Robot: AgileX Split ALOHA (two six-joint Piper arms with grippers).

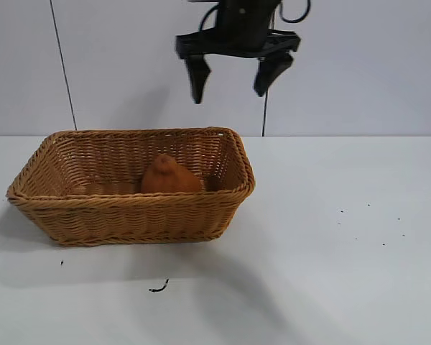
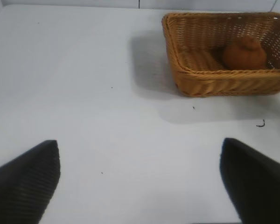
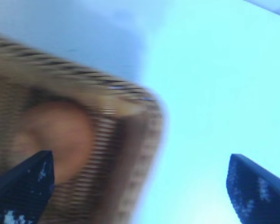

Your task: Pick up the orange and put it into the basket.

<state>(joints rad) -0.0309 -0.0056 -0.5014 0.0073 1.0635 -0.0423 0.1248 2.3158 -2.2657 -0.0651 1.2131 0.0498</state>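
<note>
The orange (image 1: 170, 176) lies inside the basket (image 1: 129, 201), toward its right end, knob up. My right gripper (image 1: 230, 93) hangs open and empty high above the basket's right end, well clear of the fruit. In the right wrist view the orange (image 3: 56, 135) shows behind the basket's rim (image 3: 130, 98), with the open right gripper (image 3: 140, 161) over that corner. My left gripper (image 2: 139, 154) is open and empty over bare table, far from the basket (image 2: 214, 73) and the orange (image 2: 244, 52); it is outside the exterior view.
A small black squiggle (image 1: 159, 288) lies on the white table in front of the basket; it also shows in the left wrist view (image 2: 261, 123). A few dark specks (image 1: 368, 224) dot the table at the right. A pale wall stands behind.
</note>
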